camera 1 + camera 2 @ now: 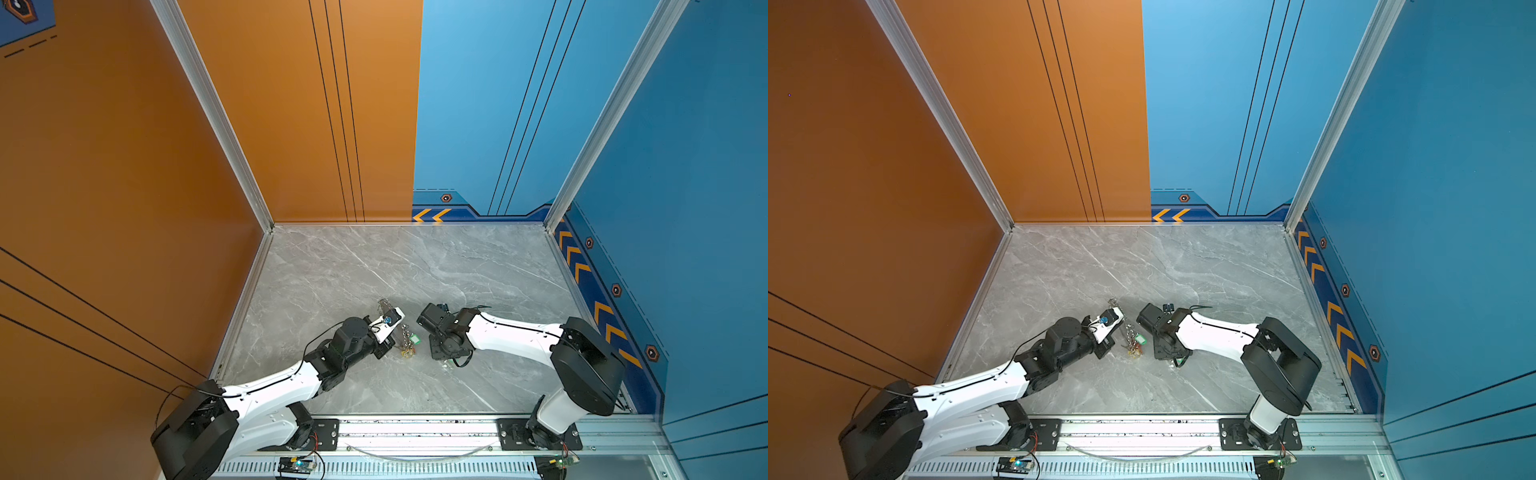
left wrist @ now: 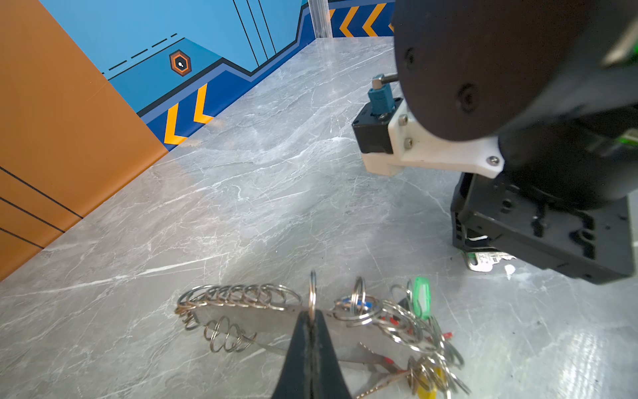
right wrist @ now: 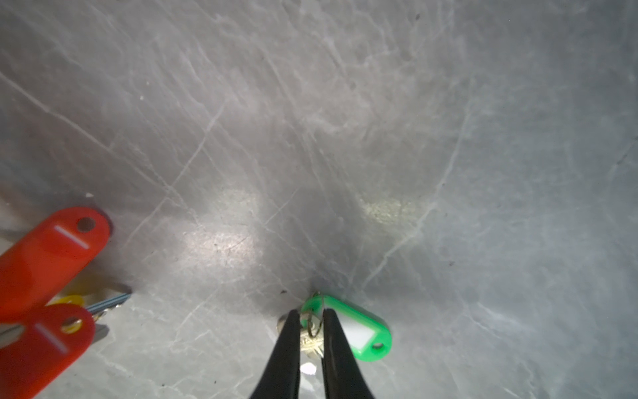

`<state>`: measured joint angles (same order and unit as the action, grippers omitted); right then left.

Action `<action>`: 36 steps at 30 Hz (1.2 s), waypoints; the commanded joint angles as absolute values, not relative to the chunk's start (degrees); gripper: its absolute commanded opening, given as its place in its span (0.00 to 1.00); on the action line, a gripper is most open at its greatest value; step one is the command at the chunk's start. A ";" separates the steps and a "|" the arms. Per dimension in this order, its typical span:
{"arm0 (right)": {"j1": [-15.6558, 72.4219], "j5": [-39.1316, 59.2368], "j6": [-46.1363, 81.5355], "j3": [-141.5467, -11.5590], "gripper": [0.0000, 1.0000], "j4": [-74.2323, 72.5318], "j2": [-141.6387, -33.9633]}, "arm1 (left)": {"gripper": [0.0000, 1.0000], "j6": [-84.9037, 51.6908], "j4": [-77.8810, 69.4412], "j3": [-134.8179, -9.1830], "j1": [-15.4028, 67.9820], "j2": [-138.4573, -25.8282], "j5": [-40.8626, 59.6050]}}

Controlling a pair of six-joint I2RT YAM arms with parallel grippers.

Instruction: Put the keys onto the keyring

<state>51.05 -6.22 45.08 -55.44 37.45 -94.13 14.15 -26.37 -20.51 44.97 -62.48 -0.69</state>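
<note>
My right gripper (image 3: pixel 310 313) straddles the green key (image 3: pixel 359 333), grip unclear; the keyring (image 2: pixel 241 298), clamped in my left gripper (image 2: pixel 311 316), sits near, leftward.

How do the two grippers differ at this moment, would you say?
The left gripper is shut, pinching the keyring; the right gripper has its jaws slightly apart. The left works at the keyring, the right straddles the green-tagged key on the table. Both have slim black fingers.

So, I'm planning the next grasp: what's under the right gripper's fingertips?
A green-tagged key lies on the table, the right gripper astride its small ring. The fingers cover part of the silver blade.
</note>
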 commanded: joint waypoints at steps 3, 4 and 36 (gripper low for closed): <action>51.52 -6.37 45.70 -55.33 0.12 38.23 -95.35 | 0.00 15.25 -28.48 -21.15 45.60 -62.29 -1.32; 51.53 -6.38 45.62 -55.45 0.11 38.23 -95.44 | 0.00 15.21 -28.48 -21.16 45.60 -62.31 -1.32; 45.63 2.69 24.17 -71.87 0.00 67.80 -107.41 | 0.00 15.29 -28.48 -21.22 45.61 -62.75 -1.34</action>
